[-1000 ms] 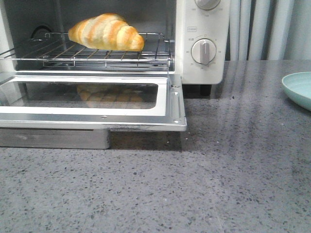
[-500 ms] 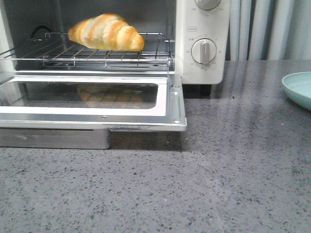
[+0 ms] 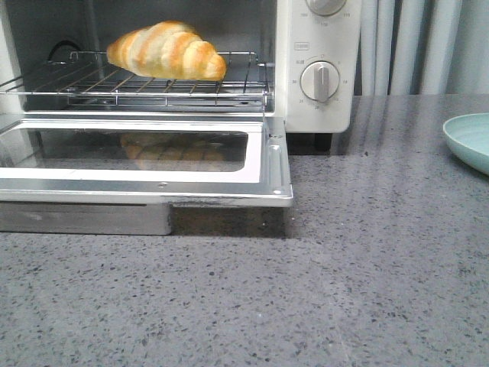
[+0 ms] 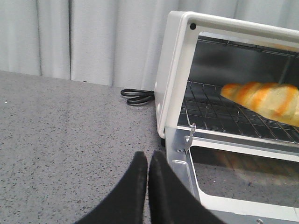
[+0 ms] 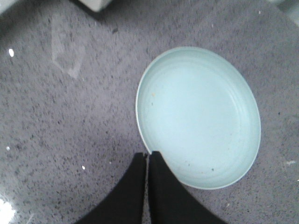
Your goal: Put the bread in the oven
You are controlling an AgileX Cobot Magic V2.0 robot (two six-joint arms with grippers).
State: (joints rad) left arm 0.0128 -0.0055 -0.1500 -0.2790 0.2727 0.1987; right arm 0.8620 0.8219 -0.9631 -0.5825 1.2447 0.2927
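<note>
The bread (image 3: 168, 50), a glossy golden roll with pale stripes, lies on the wire rack inside the cream-white oven (image 3: 317, 111), whose glass door (image 3: 269, 164) hangs open and flat. From the left wrist the bread (image 4: 264, 100) shows on the rack behind the open door frame. My left gripper (image 4: 148, 156) is shut and empty, just outside the oven's left corner, above the counter. My right gripper (image 5: 148, 155) is shut and empty too, hanging over the counter at the rim of a pale blue plate (image 5: 198, 116). Neither gripper appears in the front view.
The pale blue plate (image 3: 470, 140) sits at the counter's right edge in the front view. A coiled black power cord (image 4: 137, 97) lies behind the oven's left side, with a grey curtain at the back. A metal tray (image 3: 84, 218) sits under the open door.
</note>
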